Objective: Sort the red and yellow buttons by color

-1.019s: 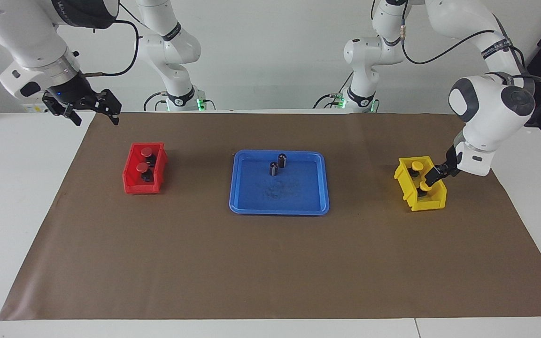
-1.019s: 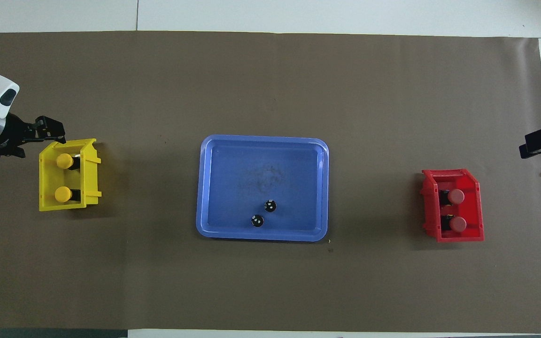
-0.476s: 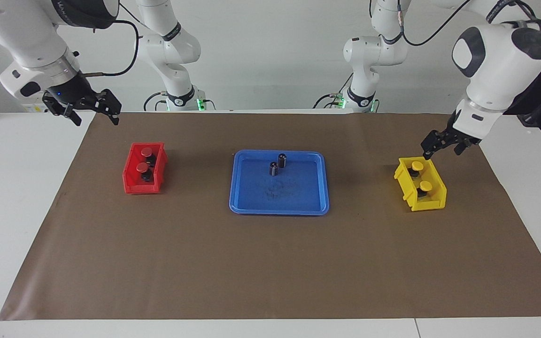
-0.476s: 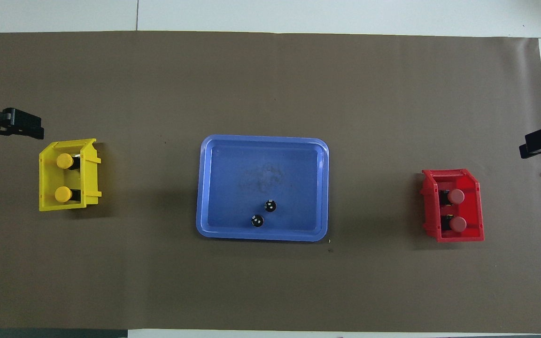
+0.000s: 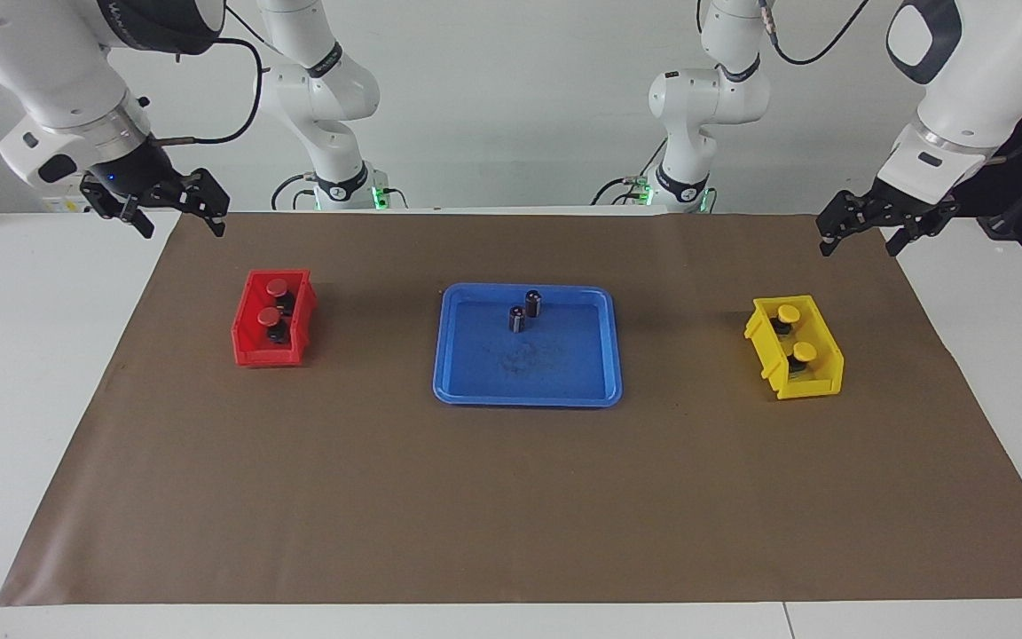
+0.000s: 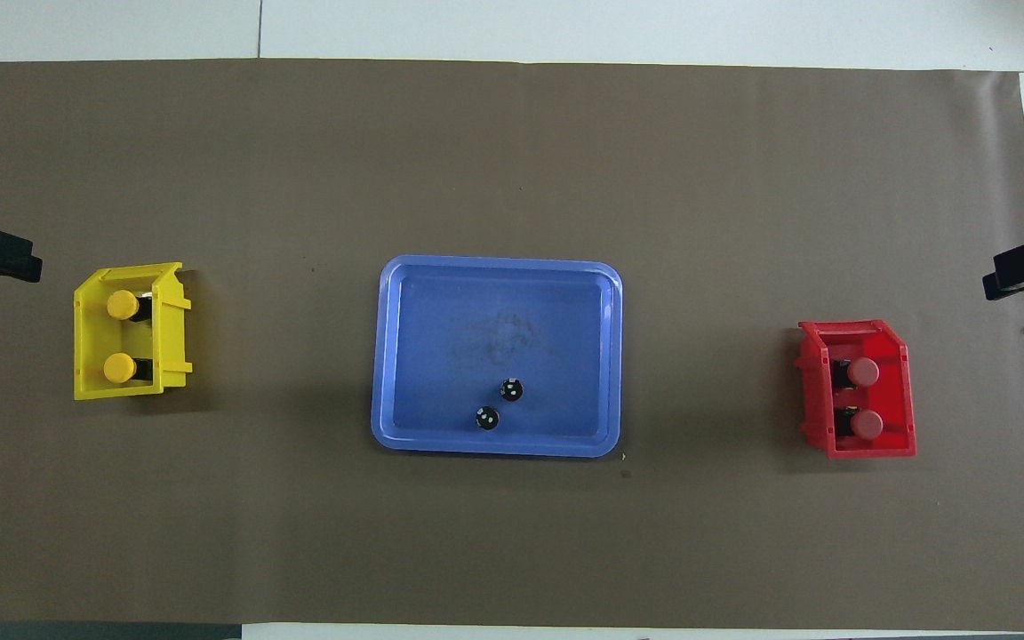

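1. While the left hand (image 5: pixel 860 235) hung in the air over the mat's corner at its own end of the worktop (image 5: pixel 32 373), its fingers were spread and held nothing.
2. The right hand (image 5: pixel 176 215) waited over the mat's corner at the other end, likewise spread and empty.
3. Near the left hand, a yellow bin (image 5: pixel 821 377) held both yellow buttons (image 5: pixel 787 313), one nearer to the robots than the other, their caps clear of the bin's walls.
4. Near the right hand, a red bin (image 5: pixel 249 351) held both red buttons (image 5: pixel 277 287), set in the same way.
5. Between the bins, a blue tray (image 5: pixel 564 390) held only two dark cylinders (image 5: pixel 533 303) with no coloured cap, standing just beside each other near the tray's edge closest to the robots.
6. No button lay loose on the mat (image 5: pixel 511 506) or in the tray.
7. By my judgement the sorting was done: all four buttons sat in bins of matching colour, and both hands were clear of them. The cylinders looked to be no part of the job, so nothing was left.
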You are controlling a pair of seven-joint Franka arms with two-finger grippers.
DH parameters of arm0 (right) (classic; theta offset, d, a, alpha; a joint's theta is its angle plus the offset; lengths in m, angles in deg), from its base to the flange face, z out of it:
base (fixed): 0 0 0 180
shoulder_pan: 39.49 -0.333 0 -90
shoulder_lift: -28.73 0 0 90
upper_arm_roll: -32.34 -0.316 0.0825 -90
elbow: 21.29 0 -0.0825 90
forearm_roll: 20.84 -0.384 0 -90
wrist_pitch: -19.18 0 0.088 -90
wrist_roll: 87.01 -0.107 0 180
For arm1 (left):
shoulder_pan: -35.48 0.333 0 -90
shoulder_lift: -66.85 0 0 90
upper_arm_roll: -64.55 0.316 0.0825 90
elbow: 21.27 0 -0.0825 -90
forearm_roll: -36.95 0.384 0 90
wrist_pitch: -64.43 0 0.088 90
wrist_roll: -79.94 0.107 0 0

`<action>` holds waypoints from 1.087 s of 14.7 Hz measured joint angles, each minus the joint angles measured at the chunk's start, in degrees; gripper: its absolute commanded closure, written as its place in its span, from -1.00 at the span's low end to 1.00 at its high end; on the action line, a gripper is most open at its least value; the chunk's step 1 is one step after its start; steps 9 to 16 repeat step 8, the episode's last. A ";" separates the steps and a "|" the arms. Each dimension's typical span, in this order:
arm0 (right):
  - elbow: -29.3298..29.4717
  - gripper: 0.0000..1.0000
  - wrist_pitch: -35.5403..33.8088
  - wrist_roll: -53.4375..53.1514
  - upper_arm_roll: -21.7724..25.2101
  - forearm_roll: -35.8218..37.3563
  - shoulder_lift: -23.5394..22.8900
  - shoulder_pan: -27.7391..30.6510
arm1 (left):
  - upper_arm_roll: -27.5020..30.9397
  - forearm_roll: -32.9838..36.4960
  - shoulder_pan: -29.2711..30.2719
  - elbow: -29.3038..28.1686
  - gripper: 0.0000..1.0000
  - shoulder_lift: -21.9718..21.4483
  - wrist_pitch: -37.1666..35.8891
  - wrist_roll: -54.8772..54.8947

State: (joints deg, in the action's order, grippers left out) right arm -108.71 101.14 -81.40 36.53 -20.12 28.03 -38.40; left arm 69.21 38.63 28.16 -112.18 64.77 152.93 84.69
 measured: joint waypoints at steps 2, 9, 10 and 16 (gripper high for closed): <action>0.00 -1.00 0.00 0.00 0.00 0.00 0.00 0.00 | 0.00 0.00 0.02 0.00 -1.00 -2.16 -2.02 0.12; 0.00 -1.00 0.00 0.00 0.00 0.00 0.00 0.00 | -0.89 0.00 -0.03 -0.07 -1.00 -3.32 -3.00 0.26; 0.00 -1.00 0.00 0.00 0.00 0.00 0.00 0.00 | -0.89 0.00 -0.03 -0.07 -1.00 -3.32 -3.00 0.26; 0.00 -1.00 0.00 0.00 0.00 0.00 0.00 0.00 | -0.89 0.00 -0.03 -0.07 -1.00 -3.32 -3.00 0.26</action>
